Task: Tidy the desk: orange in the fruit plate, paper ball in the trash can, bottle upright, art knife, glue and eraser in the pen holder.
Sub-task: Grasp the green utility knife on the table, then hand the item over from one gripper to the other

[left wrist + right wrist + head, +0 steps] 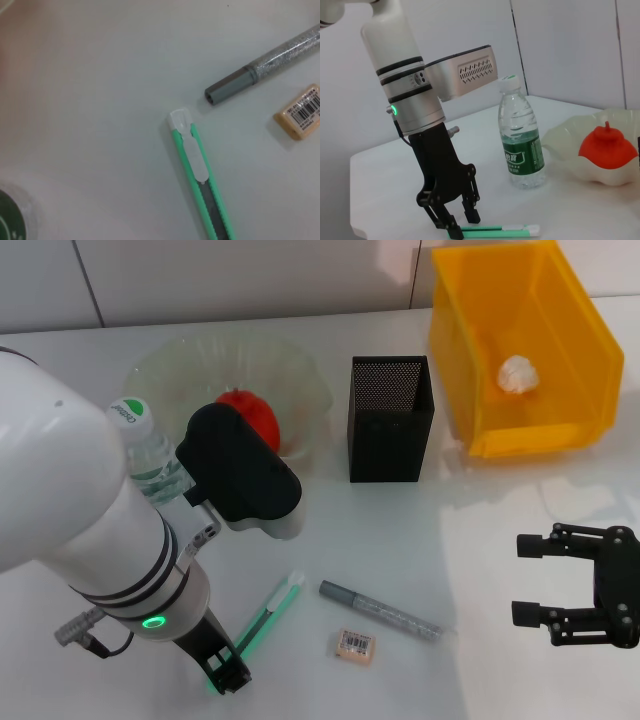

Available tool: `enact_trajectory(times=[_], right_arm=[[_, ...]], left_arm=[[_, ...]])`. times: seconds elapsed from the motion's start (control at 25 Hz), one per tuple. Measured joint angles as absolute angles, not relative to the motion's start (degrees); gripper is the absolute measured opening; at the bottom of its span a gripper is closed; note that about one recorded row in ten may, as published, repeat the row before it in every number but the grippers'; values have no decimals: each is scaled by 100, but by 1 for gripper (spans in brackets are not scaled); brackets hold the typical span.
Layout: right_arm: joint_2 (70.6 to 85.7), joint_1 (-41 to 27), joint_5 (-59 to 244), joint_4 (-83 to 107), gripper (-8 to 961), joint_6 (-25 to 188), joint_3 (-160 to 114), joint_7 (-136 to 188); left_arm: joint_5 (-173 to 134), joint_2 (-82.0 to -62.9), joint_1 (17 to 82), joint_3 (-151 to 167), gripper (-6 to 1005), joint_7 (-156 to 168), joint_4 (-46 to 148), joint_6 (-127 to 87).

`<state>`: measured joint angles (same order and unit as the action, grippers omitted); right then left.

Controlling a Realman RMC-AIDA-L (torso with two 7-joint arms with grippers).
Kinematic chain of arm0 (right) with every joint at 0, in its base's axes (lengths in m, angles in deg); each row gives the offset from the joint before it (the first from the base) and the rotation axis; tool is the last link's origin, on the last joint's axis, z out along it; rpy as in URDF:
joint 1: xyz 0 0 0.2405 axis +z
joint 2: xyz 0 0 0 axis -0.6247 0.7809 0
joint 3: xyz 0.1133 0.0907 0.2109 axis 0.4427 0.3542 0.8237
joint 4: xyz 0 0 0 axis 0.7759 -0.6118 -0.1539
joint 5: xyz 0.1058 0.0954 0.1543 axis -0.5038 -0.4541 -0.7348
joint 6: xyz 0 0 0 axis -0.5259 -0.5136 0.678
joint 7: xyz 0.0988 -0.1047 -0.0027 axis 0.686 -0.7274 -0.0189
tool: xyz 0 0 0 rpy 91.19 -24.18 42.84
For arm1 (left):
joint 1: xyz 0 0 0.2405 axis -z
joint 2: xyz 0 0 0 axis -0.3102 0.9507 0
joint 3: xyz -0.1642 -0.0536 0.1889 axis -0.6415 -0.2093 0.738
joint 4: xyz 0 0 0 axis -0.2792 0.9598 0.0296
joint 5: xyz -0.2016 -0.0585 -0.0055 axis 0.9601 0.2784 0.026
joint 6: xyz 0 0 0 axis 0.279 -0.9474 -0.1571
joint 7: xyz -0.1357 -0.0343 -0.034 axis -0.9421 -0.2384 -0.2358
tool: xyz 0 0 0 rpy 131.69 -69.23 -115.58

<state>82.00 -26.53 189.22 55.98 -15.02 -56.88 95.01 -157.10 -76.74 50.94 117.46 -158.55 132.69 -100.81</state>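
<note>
White worktop spreads under my arms, and on it the slim green-and-white art knife [272, 607] lies flat near the front edge, its long axis running from my left claw [454, 218] diagonally away towards the black mesh pen holder [391, 418]. My left claw stands at the knife's near end, fingers narrowly parted around it, touching. My right claw [532, 578] hangs wide, well apart.

My work lies on a smooth, glossy white table [500, 540] that catches soft reflections. Behind it I see a pale grey panelled wall [560, 45], split by thin dark vertical seams, evenly lit.
</note>
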Motion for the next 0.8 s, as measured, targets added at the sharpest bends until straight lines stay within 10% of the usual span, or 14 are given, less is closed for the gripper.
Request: enact_trajectory(times=[0.8], right_arm=[[8207, -2644, 18922, 5598, 794, -1501, -5689, 9501]], left_arm=[[-15648, -7674, 5198, 11866, 263, -15849, 13167, -10093]])
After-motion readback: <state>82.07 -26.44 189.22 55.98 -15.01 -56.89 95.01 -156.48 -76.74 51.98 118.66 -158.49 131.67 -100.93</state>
